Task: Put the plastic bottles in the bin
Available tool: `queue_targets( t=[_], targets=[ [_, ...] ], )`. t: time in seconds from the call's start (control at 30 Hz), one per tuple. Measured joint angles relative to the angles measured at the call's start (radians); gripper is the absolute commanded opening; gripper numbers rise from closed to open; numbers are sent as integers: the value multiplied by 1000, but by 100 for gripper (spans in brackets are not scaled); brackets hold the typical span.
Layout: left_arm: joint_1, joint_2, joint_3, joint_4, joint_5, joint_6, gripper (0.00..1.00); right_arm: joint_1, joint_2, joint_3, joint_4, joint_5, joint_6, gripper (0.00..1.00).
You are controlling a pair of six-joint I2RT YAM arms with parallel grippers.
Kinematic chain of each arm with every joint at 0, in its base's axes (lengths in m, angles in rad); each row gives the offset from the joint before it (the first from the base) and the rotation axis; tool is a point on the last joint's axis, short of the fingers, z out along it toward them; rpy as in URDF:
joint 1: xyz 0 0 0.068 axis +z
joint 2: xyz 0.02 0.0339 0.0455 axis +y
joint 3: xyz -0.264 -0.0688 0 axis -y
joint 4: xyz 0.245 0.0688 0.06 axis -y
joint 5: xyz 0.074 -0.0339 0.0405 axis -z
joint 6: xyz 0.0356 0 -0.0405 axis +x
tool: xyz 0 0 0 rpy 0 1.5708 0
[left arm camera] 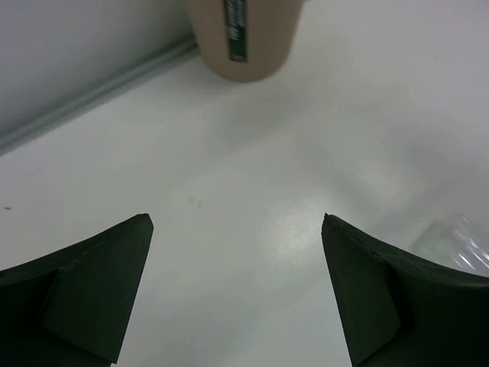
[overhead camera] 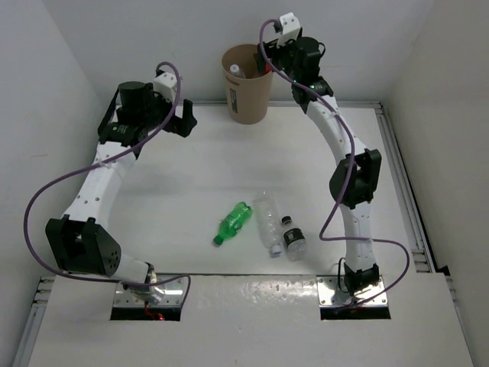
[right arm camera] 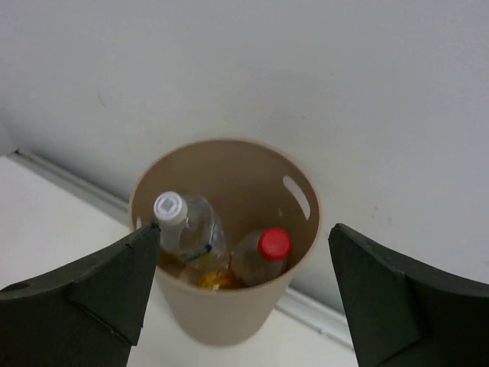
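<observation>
The tan bin stands at the back of the table against the wall. In the right wrist view the bin holds a white-capped bottle, a red-capped bottle and an orange cap. My right gripper is open and empty above the bin. A green bottle, a clear bottle and a black-capped bottle lie on the table near the front. My left gripper is open and empty left of the bin; in its own view the bin's base shows ahead.
White walls enclose the table at the back and both sides. A raised rail runs along the right edge. A clear bottle's end shows at the right of the left wrist view.
</observation>
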Motion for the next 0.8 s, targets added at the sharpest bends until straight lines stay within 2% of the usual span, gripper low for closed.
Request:
queue_targets(
  t=[0.1, 0.17, 0.4, 0.5, 0.53, 0.7, 0.8],
  targets=[
    [-26, 0, 6, -125, 81, 57, 99, 0, -101, -78, -61, -10, -3, 90],
    [-72, -7, -17, -190, 121, 106, 94, -6, -239, -209, -111, -25, -4, 90],
    [-285, -203, -413, -340, 173, 171, 83, -71, -764, -636, -251, -87, -4, 90],
    [-331, -239, -516, -354, 142, 126, 86, -112, -931, -806, -283, -93, 0, 90],
    [-344, -239, -531, -350, 127, 108, 99, -123, -977, -864, -297, -95, 5, 90],
    [-436, -223, -543, -236, 42, -29, 99, -160, -1083, -1080, -410, -101, 15, 90],
    [-522, -121, -496, -201, -40, -110, 99, -177, -1103, -1129, -480, -106, 14, 90]
  ],
)
